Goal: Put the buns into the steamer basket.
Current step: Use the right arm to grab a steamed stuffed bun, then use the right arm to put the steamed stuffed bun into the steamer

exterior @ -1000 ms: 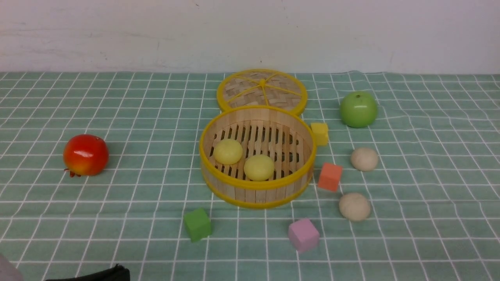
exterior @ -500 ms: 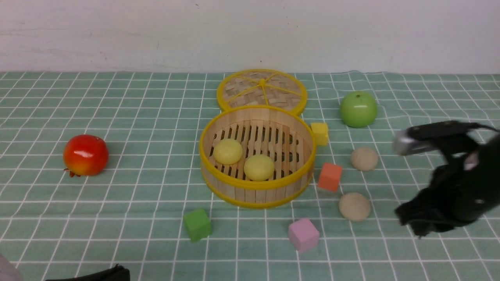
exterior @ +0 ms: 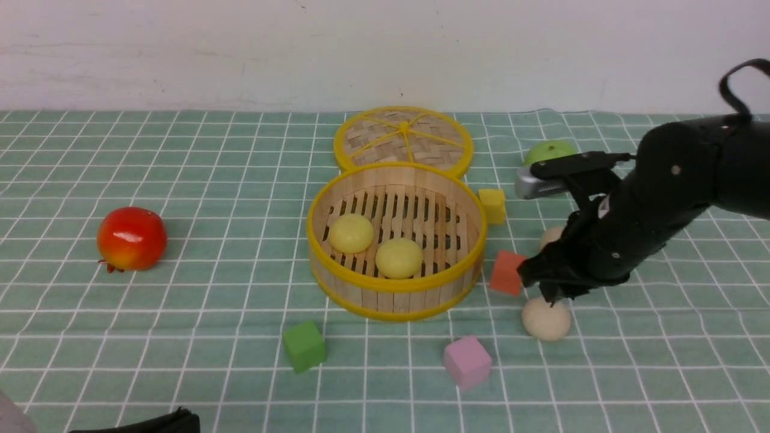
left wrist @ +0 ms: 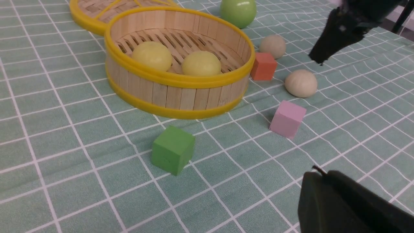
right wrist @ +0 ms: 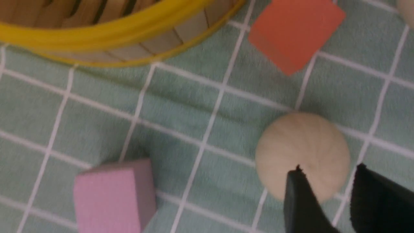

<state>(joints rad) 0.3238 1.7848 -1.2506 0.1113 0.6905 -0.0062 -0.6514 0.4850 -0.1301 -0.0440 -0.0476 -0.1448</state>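
The steamer basket (exterior: pixel 394 297) stands mid-table with two pale yellow buns (exterior: pixel 351 233) (exterior: pixel 399 257) on its slatted floor. Two beige buns lie on the cloth to its right: the near one (exterior: pixel 546 320) (right wrist: pixel 302 152), and a farther one (exterior: pixel 549 234) partly hidden behind my right arm. My right gripper (exterior: pixel 550 296) (right wrist: pixel 329 168) hangs just above the near beige bun, open, with its fingers apart and nothing between them. My left gripper (left wrist: pixel 318 176) is held up at the near left over bare cloth, shut and empty.
The woven lid (exterior: pixel 403 137) lies behind the basket. A green apple (exterior: pixel 544 150) sits at the back right and a red fruit (exterior: pixel 132 239) at the left. An orange cube (exterior: pixel 507 272), a yellow cube (exterior: pixel 493 205), a pink cube (exterior: pixel 467 362) and a green cube (exterior: pixel 304 345) ring the basket.
My right arm came in from the right and swung left and down over the near beige bun. The buns, cubes and left arm have not moved.
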